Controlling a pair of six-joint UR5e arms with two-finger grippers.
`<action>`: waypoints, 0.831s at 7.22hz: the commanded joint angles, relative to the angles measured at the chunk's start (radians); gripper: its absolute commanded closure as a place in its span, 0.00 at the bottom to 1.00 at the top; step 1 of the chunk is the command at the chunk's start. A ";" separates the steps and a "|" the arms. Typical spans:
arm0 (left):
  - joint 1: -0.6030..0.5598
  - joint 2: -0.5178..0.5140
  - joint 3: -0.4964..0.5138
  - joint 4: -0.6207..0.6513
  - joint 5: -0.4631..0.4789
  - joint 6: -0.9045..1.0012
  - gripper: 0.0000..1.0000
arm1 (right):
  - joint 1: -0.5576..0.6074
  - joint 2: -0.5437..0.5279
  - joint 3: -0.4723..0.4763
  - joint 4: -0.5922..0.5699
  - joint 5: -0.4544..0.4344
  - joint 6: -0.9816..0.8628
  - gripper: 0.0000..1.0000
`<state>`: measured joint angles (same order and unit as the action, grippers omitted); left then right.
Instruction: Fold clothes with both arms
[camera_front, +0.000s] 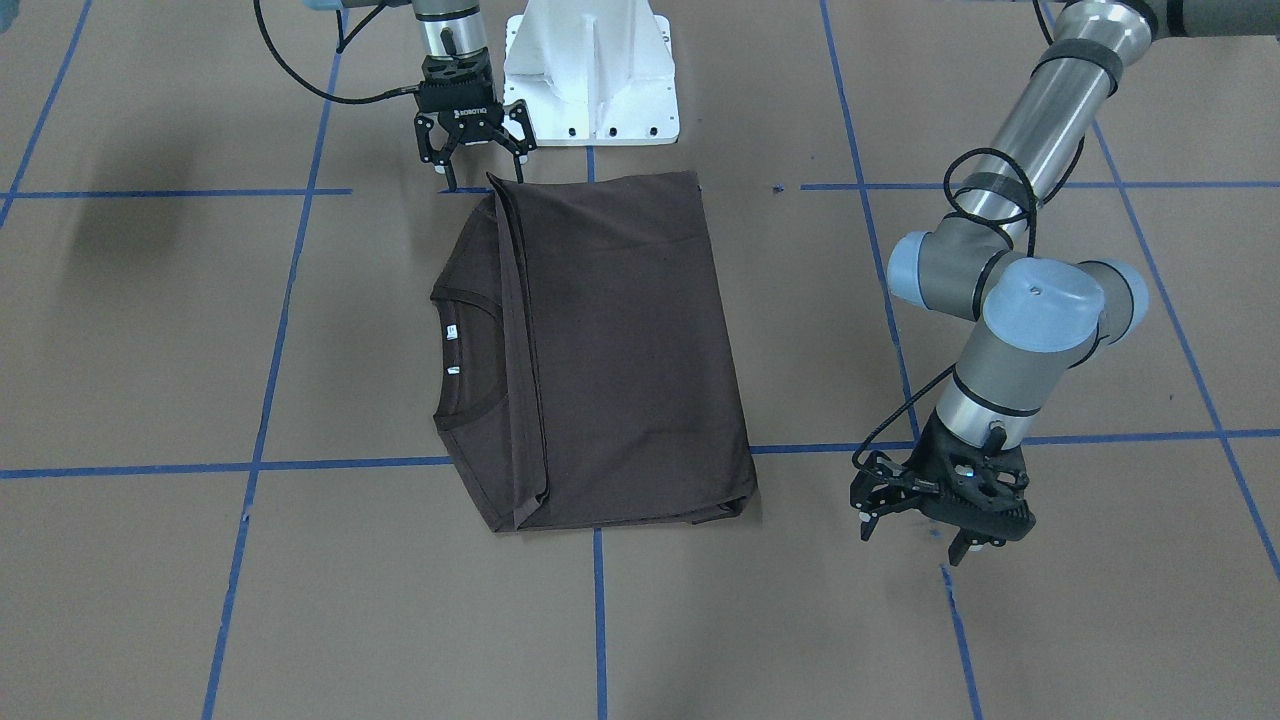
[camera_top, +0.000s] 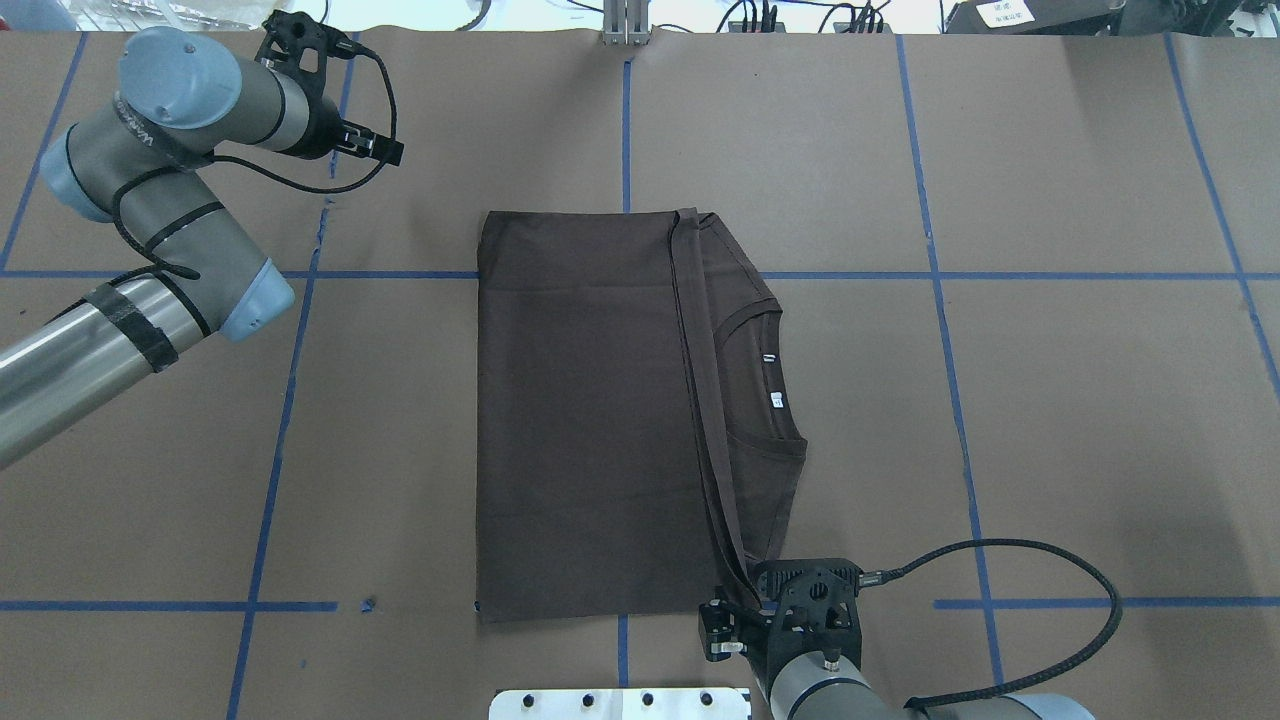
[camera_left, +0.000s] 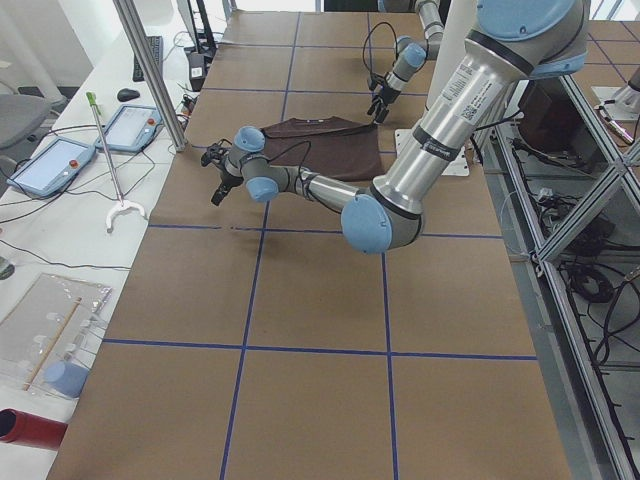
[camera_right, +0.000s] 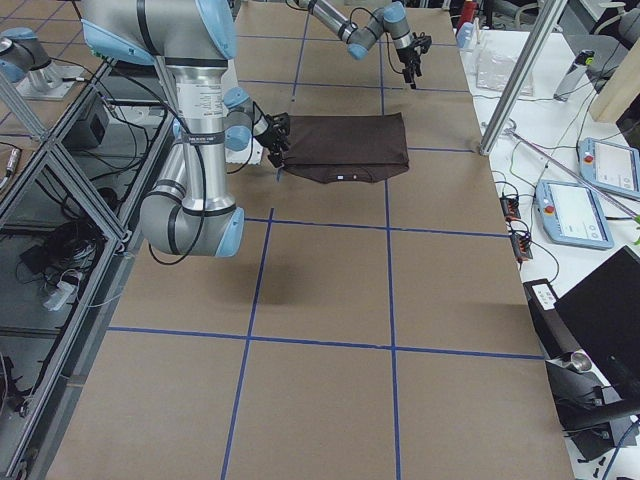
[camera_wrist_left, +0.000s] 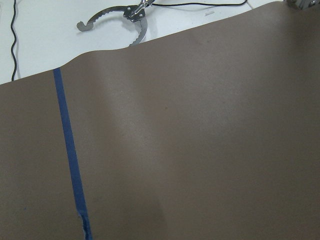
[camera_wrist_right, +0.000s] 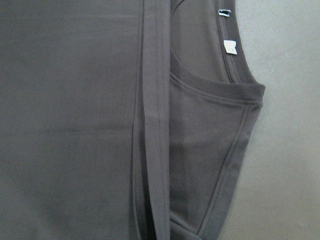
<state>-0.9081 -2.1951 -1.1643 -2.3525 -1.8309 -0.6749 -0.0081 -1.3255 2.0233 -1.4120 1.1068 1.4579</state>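
Observation:
The dark brown T-shirt (camera_front: 620, 350) lies folded into a rectangle on the brown table, with its collar and white neck tags (camera_front: 452, 333) showing on one side. It also shows in the overhead view (camera_top: 580, 400) and fills the right wrist view (camera_wrist_right: 75, 125). My right gripper (camera_front: 477, 158) is open and empty. It hangs just above the shirt's near corner by the folded edge, and shows from above in the overhead view (camera_top: 745, 610). My left gripper (camera_front: 910, 538) is open and empty. It is low over bare table, well clear of the shirt's far end (camera_top: 375, 148).
The white pedestal base (camera_front: 590, 80) stands right behind the shirt's near edge. Blue tape lines (camera_wrist_left: 67, 145) grid the brown paper. A metal grabber tool (camera_wrist_left: 120, 17) lies beyond the table's far edge. Tablets and cables sit on the side bench (camera_left: 60, 160).

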 joint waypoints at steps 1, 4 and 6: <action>0.000 0.000 0.000 0.001 -0.001 0.000 0.00 | 0.091 0.069 -0.065 -0.010 0.106 -0.132 0.00; 0.002 0.000 0.000 0.001 -0.001 0.000 0.00 | 0.131 0.163 -0.098 -0.192 0.205 -0.139 0.00; 0.002 0.000 0.002 0.001 -0.001 0.000 0.00 | 0.131 0.163 -0.097 -0.237 0.219 -0.140 0.00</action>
<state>-0.9067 -2.1951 -1.1633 -2.3516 -1.8315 -0.6750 0.1216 -1.1674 1.9264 -1.6114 1.3153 1.3193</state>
